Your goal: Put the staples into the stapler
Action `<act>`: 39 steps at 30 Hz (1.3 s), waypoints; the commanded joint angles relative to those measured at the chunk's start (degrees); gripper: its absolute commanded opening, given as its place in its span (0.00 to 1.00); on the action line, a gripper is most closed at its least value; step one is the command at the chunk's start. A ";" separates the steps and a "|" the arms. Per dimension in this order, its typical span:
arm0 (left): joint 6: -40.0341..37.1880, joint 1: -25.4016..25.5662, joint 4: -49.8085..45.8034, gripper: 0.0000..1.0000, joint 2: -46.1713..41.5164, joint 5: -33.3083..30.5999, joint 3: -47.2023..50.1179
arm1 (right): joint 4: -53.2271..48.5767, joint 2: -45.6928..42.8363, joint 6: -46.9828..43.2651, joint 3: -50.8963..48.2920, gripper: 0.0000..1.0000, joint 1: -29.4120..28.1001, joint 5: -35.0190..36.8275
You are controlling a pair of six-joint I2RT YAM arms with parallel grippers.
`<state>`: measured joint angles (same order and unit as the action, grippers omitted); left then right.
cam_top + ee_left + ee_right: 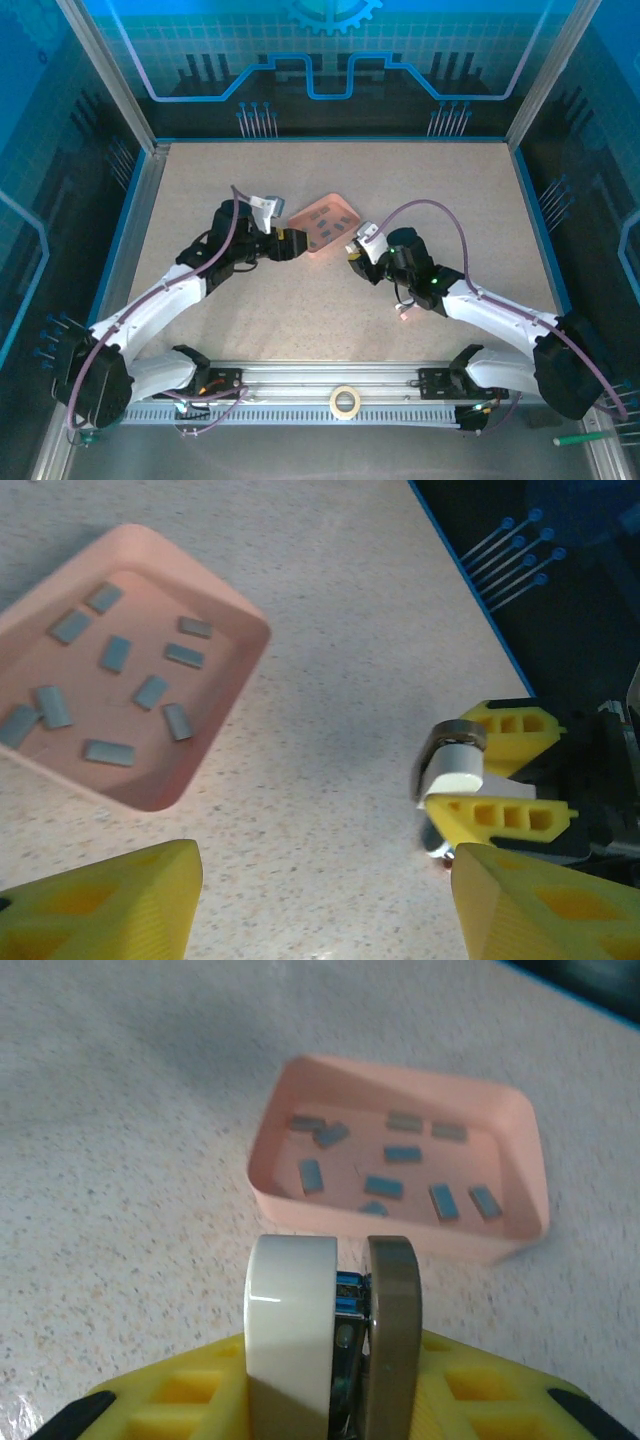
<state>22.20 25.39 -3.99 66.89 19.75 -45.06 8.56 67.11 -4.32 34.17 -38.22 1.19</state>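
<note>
**Item 1, nearest: left end effector (pixel 322 870).** Its jaws stand wide and hold nothing. In the overhead view we place it just beside the near-left edge of the tray.

**Item 2: right end effector (pixel 330 1410).** We record it clamped on the stapler (pixel 295 1320), which it holds off the counter (pixel 420 180). The pale half and the grey-brown half sit side by side, pointing toward the tray.

**Item 3: tray (pixel 400 1070).** A shallow salmon-pink tray that rests on the counter between the two end effectors and slightly beyond both.

**Item 4, farthest: the staples (pixel 383 1187).** Small dark grey strips, lying loose and flat on the tray floor.

- **Direction:** from the left end effector they lie ahead and to its left.
- **Long axis:** there is no common one, as the strips point many ways. We judge that any pick must first settle on one strip and turn the wrist across its short side.
- **Nearer free arm:** the left, since the right is occupied with the stapler.

**Not made out.**

- Between the stapler's halves we see only a blue sliver, so we cannot tell whether its channel is open to receive a strip.
- The stapler's rear is cut off at the lower edge of the right wrist view.
- One strip is cropped at the edge of the left wrist view, which leaves the count uncertain.
- From overhead the strips are mere specks.
</note>
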 commanded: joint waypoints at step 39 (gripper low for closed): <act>-24.14 10.26 -1.32 0.08 8.87 -0.69 -9.08 | 6.39 -6.82 -5.56 -1.94 0.65 -4.04 -4.95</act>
<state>8.80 35.42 -3.95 76.64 18.87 -53.23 19.16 64.51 -11.55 33.26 -44.47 2.92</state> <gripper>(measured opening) 0.237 0.641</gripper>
